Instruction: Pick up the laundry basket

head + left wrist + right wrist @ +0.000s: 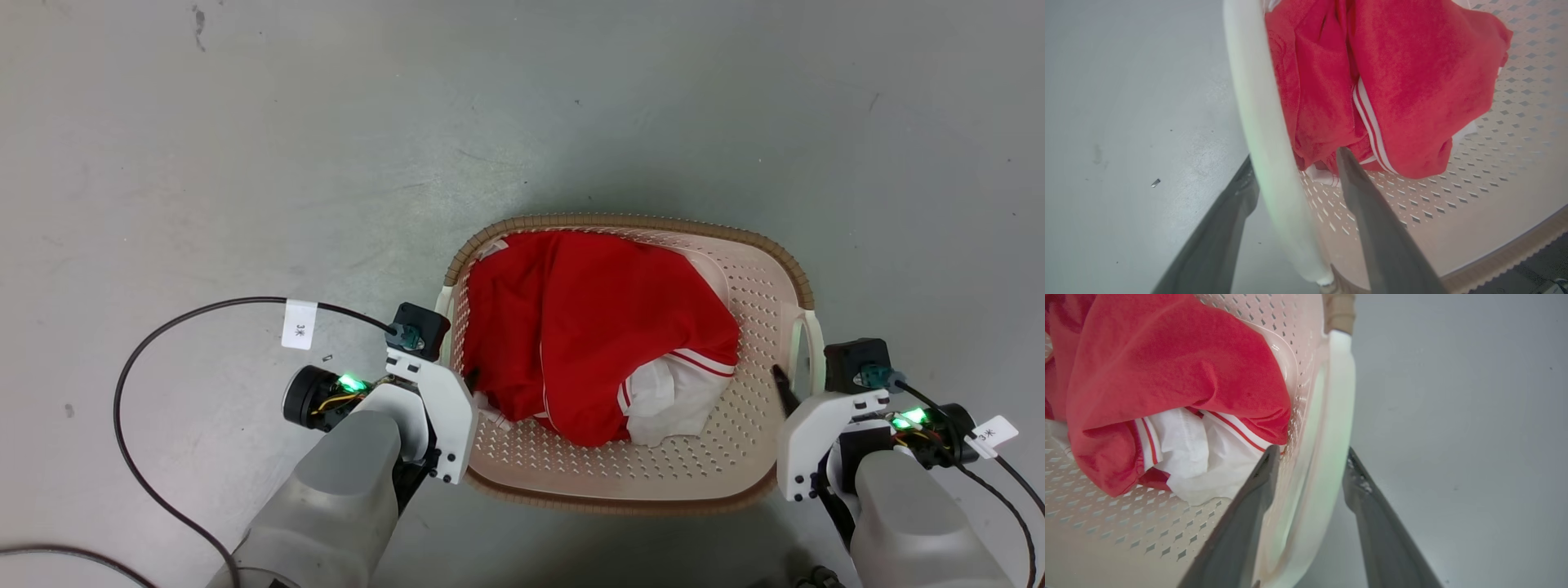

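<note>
The laundry basket point(629, 220) sits on the grey floor point(245, 122) between the two sets of jaws, one short side toward each, and the step in hand looks like securing both handles before any lift. The left jaws stand apart, astride the white left handle point(1257, 102). Their outer finger point(1216, 241) lies against the handle's outside, while the inner finger point(1380, 232) hangs inside the basket with a visible gap to the handle, so they probably need to close fully first. The right jaws straddle the white right handle point(1337, 396), inner finger point(1245, 518) against the perforated wall and outer finger point(1376, 522) at the handle's edge; whether they clamp it firmly I cannot tell. A good lift would likely want both grips equally tight and both arms rising together, so the basket keeps level and does not pivot or slip from one side. The basket is cream-pink plastic with rows of small holes, rounded corners and a brown woven-look rim. Just beyond the inner fingers lie a crumpled red garment point(588, 327) and a white one point(669, 400), soft loads that look light.
</note>
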`<state>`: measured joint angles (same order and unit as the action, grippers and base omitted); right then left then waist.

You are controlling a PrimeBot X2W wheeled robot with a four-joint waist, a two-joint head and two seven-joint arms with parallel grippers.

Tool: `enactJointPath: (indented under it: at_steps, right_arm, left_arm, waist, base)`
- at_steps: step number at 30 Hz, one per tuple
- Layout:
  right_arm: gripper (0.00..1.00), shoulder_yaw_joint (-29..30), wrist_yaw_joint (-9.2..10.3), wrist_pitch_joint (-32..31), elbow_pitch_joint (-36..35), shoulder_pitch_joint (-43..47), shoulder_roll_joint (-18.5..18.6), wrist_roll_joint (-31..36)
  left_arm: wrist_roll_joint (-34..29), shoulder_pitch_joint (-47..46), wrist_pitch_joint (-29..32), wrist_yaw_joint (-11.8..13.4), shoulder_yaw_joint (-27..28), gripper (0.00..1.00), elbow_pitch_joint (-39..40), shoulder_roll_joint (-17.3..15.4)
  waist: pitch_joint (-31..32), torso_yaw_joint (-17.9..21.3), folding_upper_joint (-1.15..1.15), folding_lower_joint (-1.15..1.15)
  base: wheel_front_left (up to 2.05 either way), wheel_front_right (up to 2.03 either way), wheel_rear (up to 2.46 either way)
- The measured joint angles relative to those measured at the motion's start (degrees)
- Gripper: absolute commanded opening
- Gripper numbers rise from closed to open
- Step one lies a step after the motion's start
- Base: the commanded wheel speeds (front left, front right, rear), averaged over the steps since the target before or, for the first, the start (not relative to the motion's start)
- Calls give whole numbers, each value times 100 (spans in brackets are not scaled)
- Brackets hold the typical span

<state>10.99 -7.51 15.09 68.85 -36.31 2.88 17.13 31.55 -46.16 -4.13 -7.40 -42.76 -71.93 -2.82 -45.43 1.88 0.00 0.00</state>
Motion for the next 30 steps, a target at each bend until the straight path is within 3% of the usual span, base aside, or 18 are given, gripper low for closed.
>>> enactJointPath:
  at_steps: [18, 30]
  right_arm:
    - [0, -165, -1, -118, 430, 186, -5, -44]
    - [0, -984, 0, -442, 497, 534, 10, -498]
  left_arm:
    - [647, 385, 255, 27, -482, 0, 62, -26]
    - [1167, 831, 612, 34, -784, 0, 60, -46]
  waist:
    - [751, -93, 0, 0]
    - [1795, -263, 0, -1]
  base:
    - [0, 0, 0]
    - [0, 0, 0]
